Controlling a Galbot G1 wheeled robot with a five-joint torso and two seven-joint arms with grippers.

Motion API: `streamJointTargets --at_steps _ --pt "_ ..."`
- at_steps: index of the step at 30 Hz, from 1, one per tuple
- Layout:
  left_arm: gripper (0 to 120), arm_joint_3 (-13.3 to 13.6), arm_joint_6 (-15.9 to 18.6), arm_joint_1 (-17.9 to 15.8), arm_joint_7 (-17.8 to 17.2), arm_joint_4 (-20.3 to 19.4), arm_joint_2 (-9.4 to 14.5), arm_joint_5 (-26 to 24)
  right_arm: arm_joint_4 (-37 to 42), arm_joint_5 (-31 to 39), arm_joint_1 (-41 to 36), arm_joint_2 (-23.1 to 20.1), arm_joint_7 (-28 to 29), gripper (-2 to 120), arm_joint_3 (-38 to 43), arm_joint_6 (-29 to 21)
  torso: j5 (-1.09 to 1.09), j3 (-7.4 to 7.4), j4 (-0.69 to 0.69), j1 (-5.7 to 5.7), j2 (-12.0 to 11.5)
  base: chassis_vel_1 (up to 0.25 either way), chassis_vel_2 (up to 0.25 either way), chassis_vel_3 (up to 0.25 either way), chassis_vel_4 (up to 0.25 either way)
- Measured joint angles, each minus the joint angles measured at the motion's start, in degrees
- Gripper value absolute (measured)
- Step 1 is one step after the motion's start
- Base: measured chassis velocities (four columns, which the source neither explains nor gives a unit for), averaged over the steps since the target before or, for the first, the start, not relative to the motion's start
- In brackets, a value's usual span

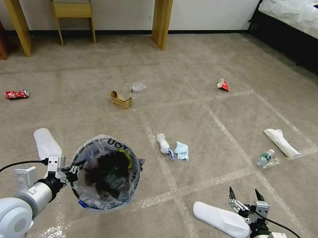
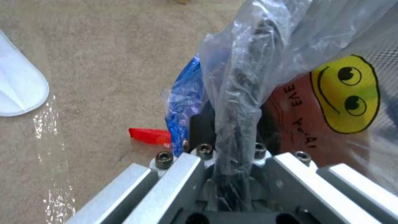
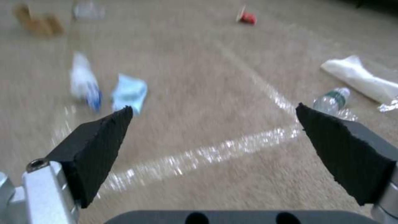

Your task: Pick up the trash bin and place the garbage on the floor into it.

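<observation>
Head view: the left gripper [image 1: 72, 170] is clamped on the rim of the trash bin [image 1: 106, 173], holding it up off the carpet [image 1: 171, 236], its bag-lined mouth toward the camera. Low on the right, the right gripper [image 1: 245, 195] hangs with its fingers spread wide, just past the toe end of a white slipper [image 1: 220, 219]. On the carpet farther out lie a blue face mask [image 1: 181, 151], a brown cardboard scrap [image 1: 120, 99], a red soda can [image 1: 17, 94], a red foil wrapper [image 1: 223, 85] and a clear plastic bottle [image 1: 265, 158]. Another white slipper [image 1: 46, 143] lies just left of the bin.

Trash bin [image 2: 290, 102] base behind bag
</observation>
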Motion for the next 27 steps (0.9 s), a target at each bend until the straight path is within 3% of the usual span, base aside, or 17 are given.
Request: streamJointTargets --at_steps 4,12,14,17,18,20,22,27 --pt "0 0.2 -0.2 -0.6 0.2 0.7 -0.3 0.0 -1.8 1.0 1.1 -3.2 1.1 100 -1.5 -1.6 0.00 0.00 0.00 0.00 0.0 0.000 0.000 0.000 0.000" --pt "0 1.2 -0.8 -2.6 1.0 3.3 -0.6 0.1 -8.2 9.0 5.1 -11.4 6.3 100 -6.2 -12.4 0.03 0.00 -0.01 0.00 0.0 0.000 0.000 0.000 0.000" --pt "0 1.2 -0.8 -2.7 1.1 3.5 -0.6 0.2 -8.6 9.0 5.3 -11.9 6.2 100 -6.4 -12.6 0.01 0.00 -0.01 0.00 0.0 0.000 0.000 0.000 0.000" --pt "0 1.0 -1.4 -3.3 1.7 3.9 -0.9 0.5 -11.3 5.7 5.7 -15.9 3.2 100 -7.8 -12.7 0.02 0.00 -0.01 0.00 0.0 0.000 0.000 0.000 0.000" --pt "0 0.9 -1.8 -3.5 2.1 4.1 -1.3 0.5 -13.1 -0.6 5.7 -19.9 -0.5 100 -8.7 -11.8 0.01 0.00 -0.01 0.00 0.0 0.000 0.000 0.000 0.000" --pt "0 0.9 -1.9 -3.6 2.2 4.2 -1.4 0.4 -13.7 -3.1 5.7 -21.8 -1.9 100 -9.1 -11.1 0.00 0.00 -0.02 0.00 0.0 0.000 0.000 0.000 0.000" --pt "0 0.8 -2.2 -3.8 2.5 4.4 -1.4 0.4 -15.2 -9.5 6.3 -27.2 -7.4 100 -9.5 -9.7 0.00 0.00 0.00 0.00 0.0 0.000 0.000 0.000 0.000" --pt "0 0.5 -2.5 -3.9 2.8 4.6 -1.5 0.3 -17.3 -11.8 7.6 -31.4 -13.2 100 -9.9 -9.1 -0.01 0.00 0.00 0.00 0.0 0.000 0.000 0.000 0.000"
